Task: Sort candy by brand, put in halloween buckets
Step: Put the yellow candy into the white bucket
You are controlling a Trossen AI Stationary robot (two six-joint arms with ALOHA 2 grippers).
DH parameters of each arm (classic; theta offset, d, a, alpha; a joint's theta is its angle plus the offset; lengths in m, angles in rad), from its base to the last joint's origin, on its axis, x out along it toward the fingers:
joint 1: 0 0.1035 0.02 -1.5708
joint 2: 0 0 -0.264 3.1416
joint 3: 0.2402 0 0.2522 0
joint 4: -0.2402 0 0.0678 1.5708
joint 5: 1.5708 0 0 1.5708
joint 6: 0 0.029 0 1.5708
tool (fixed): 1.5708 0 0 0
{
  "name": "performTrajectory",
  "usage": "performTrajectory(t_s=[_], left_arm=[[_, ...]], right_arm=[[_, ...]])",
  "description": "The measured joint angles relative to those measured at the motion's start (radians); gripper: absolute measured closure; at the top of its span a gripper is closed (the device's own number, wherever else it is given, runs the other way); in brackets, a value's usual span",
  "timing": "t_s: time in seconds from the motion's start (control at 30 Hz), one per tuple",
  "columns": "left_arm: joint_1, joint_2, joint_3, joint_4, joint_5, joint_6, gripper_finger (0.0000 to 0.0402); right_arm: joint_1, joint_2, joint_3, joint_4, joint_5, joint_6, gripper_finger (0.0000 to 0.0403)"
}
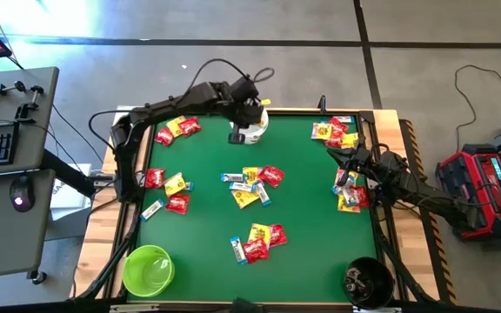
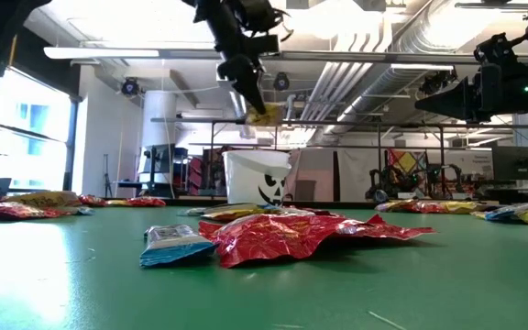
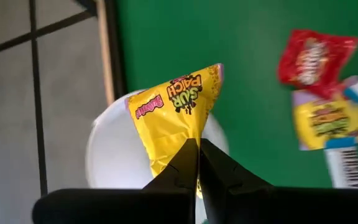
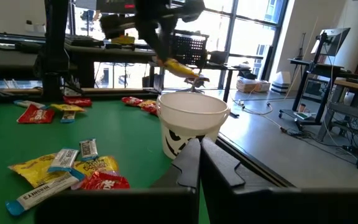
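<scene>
Left tool [image 3: 197,163]: pressed together on a yellow packet [image 3: 176,118], held up above the white bucket [image 3: 107,155], which stands at the counter's far edge.
Right tool [image 4: 199,163]: pressed together on nothing, well above the counter's right side beside a cluster of candy [image 1: 348,193], its camera facing the white bucket from across the counter.
Step in hand: by my reading, the yellow packet is being carried past the white bucket; it has not gone in.
Done: little that shows. The green bucket [image 1: 148,269] at the near left corner looks empty; the black bucket [image 1: 368,280] at the near right corner is too dark inside to tell.
Left: nearly everything. Red, yellow and white-and-blue pieces lie in loose groups at the far left, far right, left side, middle [image 1: 252,183], near middle and right side.
Edges: all three buckets sit tight against the counter's raised rim [image 1: 144,139], so drops near them leave small margin outward.
Open room: bare green counter [image 1: 311,226] lies between the groups, wide enough for either arm to pass.
</scene>
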Motion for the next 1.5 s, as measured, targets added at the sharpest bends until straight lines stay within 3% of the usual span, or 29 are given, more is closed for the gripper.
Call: performTrajectory(t_s=[0.3, 0.5, 0.67, 0.9, 1.1, 1.3, 1.4, 1.5], left_arm=[[-0.139, -0.014, -0.081, -0.001, 0.0, -0.085, 0.0401], [-0.215, -0.102, -0.302, 0.095, -0.064, -0.189, 0.0401], [-0.238, -0.247, -0.498, 0.162, -0.11, -0.334, 0.0401], [-0.19, -0.449, -0.743, 0.166, -0.233, -0.518, 0.0401], [-0.069, -0.522, -0.884, 0.173, -0.238, -0.556, 0.0401], [0.029, -0.515, -0.927, 0.244, -0.219, -0.467, 0.0401], [0.041, -0.515, -0.902, 0.301, -0.157, -0.42, 0.0401], [0.054, -0.515, -0.845, 0.323, -0.159, -0.391, 0.0401]], right_arm=[[0.0, 0.0, 0.0, 0.0, 0.0, 0.0, 0.0403], [0.0, 0.0, 0.0, 0.0, 0.0, 0.0, 0.0403], [0.0, 0.0, 0.0, 0.0, 0.0, 0.0, 0.0403], [0.0, 0.0, 0.0, 0.0, 0.0, 0.0, 0.0403], [0.0, 0.0, 0.0, 0.0, 0.0, 0.0, 0.0403], [0.0, 0.0, 0.0, 0.0, 0.0, 0.0, 0.0403], [0.0, 0.0, 0.0, 0.0, 0.0, 0.0, 0.0403], [0.0, 0.0, 0.0, 0.0, 0.0, 0.0, 0.0403]])
